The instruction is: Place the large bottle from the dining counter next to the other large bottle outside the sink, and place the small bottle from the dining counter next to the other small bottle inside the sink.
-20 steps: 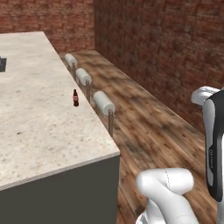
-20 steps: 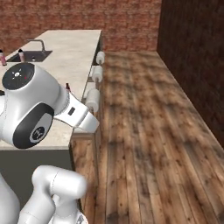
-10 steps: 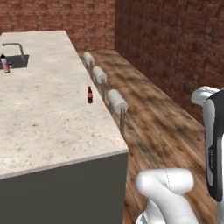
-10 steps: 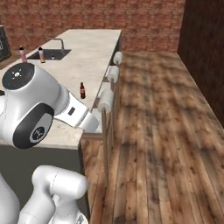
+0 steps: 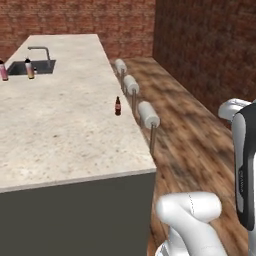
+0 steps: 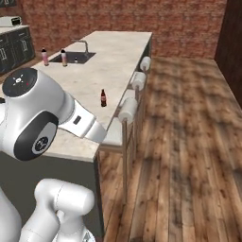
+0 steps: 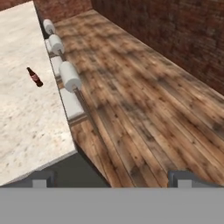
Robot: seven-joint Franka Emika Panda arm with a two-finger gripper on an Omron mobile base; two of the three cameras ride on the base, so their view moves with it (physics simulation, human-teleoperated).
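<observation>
1. The gripper [image 7: 109, 179] is spread apart, holding nothing.
2. The small bottle [image 7: 34, 77] stands on the dining counter [image 7: 22, 113], well ahead of the fingers, untouched.
3. Only the small bottle's placement appears outstanding.

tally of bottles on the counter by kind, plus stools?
Tall black-capped bottles by the sink: 2, one mostly pink, one fading to orange
Small dark cola-style bottle near the counter's stool-side edge: 1
White-cushioned stools: 3, near, middle, far
Total: 3 bottles and 3 stools, 6 things. The inside of the sink is too small to check.
</observation>
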